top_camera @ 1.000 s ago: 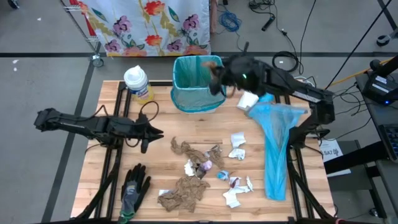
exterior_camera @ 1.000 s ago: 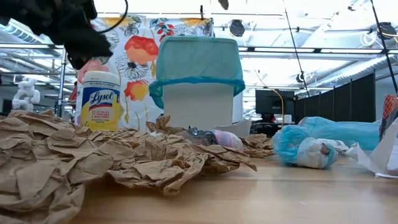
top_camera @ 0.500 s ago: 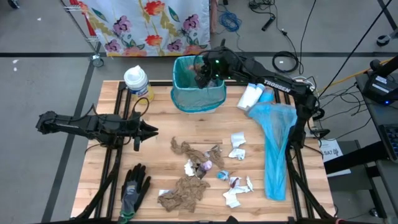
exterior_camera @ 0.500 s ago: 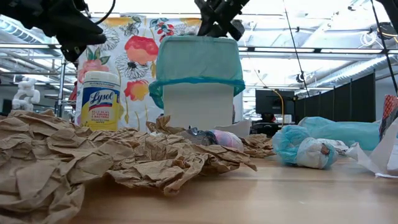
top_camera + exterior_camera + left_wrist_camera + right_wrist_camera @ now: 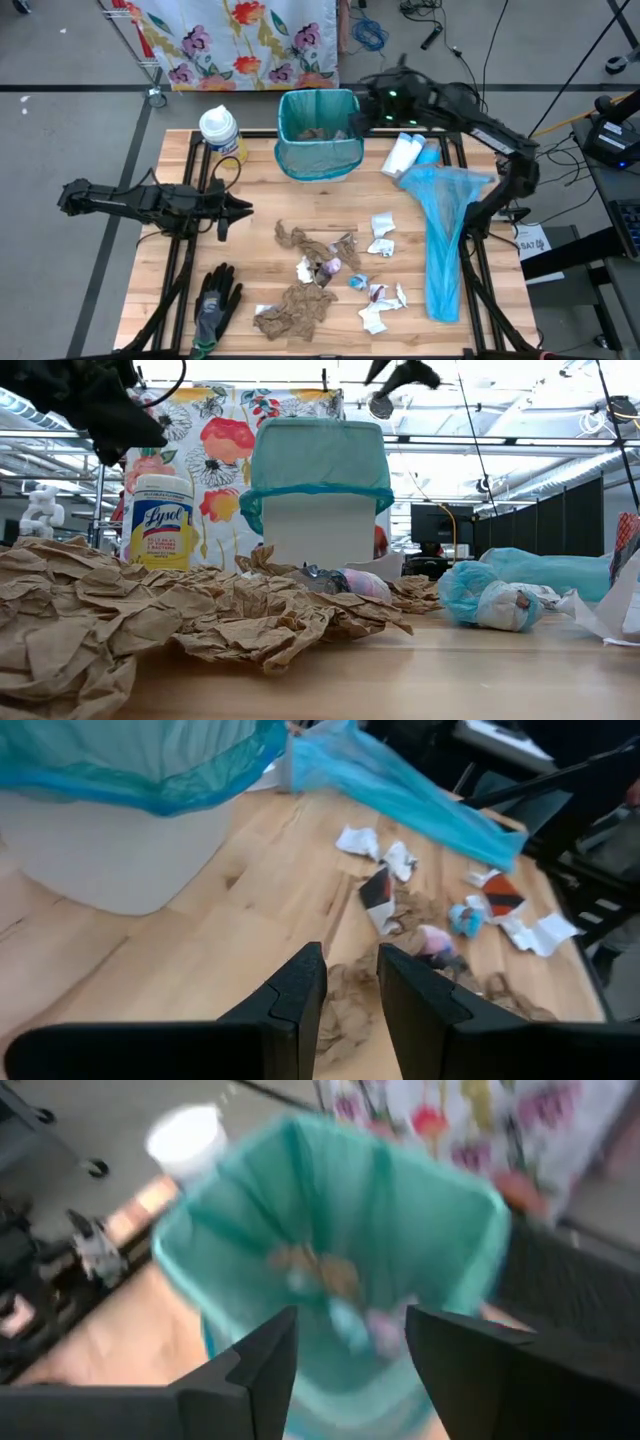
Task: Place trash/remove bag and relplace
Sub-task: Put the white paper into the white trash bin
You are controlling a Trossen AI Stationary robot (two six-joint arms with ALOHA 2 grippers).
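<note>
Crumpled brown paper trash, white tissue scraps and a shiny wrapper ball lie strewn on the pale planked wooden table, ahead of the left jaws, which stand slightly parted and empty. A white bin lined with a thin teal bag holds brown scraps under the right jaws. These stand part open, empty, and have pulled back from over the bin since half a second ago. Grey floor surrounds the table.
</note>
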